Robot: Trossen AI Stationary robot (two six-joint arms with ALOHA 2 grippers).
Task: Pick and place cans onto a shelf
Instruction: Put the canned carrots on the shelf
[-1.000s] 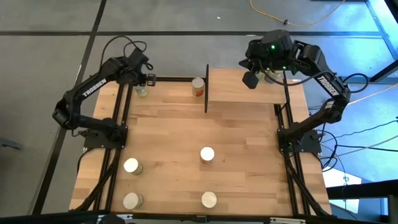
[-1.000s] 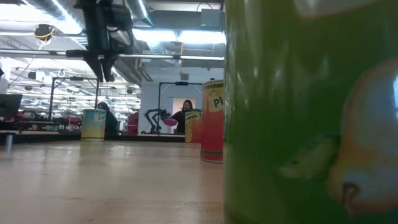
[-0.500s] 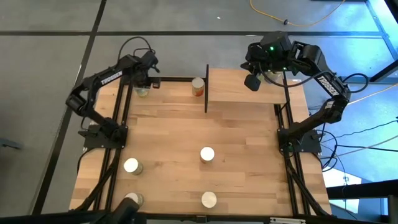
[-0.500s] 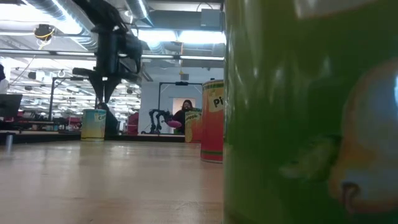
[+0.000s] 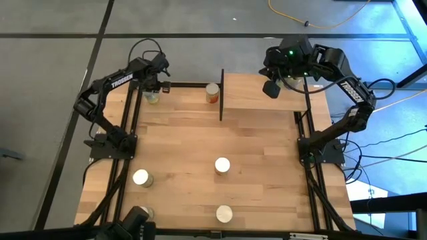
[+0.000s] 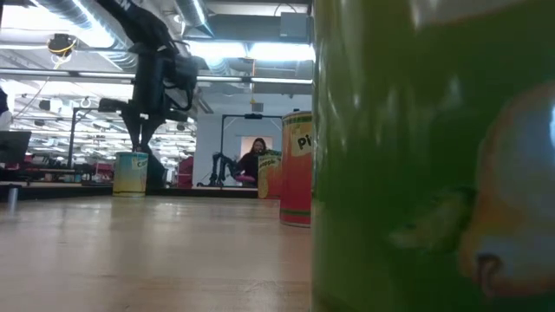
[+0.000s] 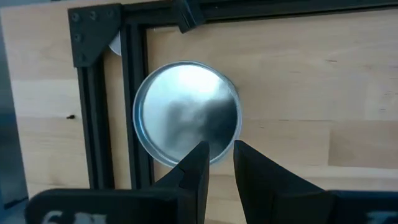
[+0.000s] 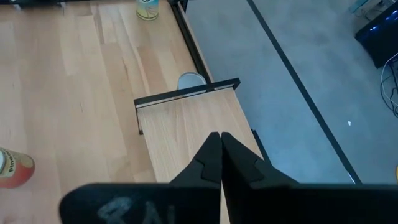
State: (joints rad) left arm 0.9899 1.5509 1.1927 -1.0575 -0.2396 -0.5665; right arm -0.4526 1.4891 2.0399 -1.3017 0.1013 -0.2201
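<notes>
A green-and-yellow can (image 5: 152, 97) stands on its base at the table's far left corner; its shiny top shows in the left wrist view (image 7: 186, 112). My left gripper (image 5: 157, 84) hangs above it, fingers pointing down and a narrow gap apart, touching nothing; it also shows in the low view (image 6: 139, 130). My right gripper (image 5: 270, 87) is shut and empty above the shelf (image 5: 263, 97), a light-wood board at the far right. An orange-red can (image 5: 212, 92) stands just left of the shelf's black upright panel (image 5: 221, 93). Other cans stand near the middle (image 5: 222, 165) and the front (image 5: 224, 213).
A can (image 5: 140, 177) stands at the near left. A dark rounded thing (image 5: 137, 223) at the near edge covers another can. A large green can (image 6: 434, 156) fills the low view's right. Black frame rails (image 5: 127, 153) run along both table sides.
My left gripper has come down toward the far-left can while its arm has reached forward. A dark rounded thing has come in over the table's near left edge and covers the can there.
</notes>
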